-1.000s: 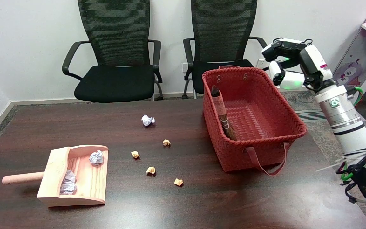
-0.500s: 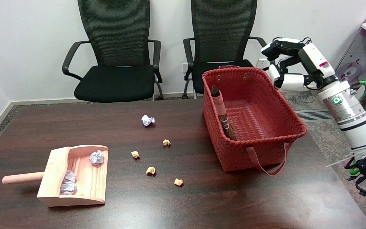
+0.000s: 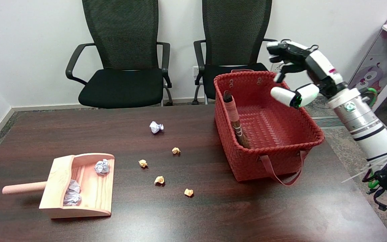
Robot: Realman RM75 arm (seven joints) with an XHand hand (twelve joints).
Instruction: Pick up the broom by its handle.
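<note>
The small broom (image 3: 235, 118) leans inside the red woven basket (image 3: 311, 129), against its left wall. Its pink-wrapped handle points up toward the far rim and its brown bristles go down to the basket floor. My right hand (image 3: 292, 72) hangs in the air over the basket's far right corner, well to the right of the broom handle. Its fingers are spread apart and nothing is in them.
A wooden dustpan (image 3: 79, 186) holding crumpled paper lies at the near left. Several paper balls (image 3: 159, 180) are scattered mid-table. Two black office chairs (image 3: 123, 64) stand behind the table. A pink shelf (image 3: 386, 50) is at the far right.
My right arm has swung left, carrying the hand from beyond the basket's right rim to above its far right corner. The fingers have spread wider. The broom has not moved.
</note>
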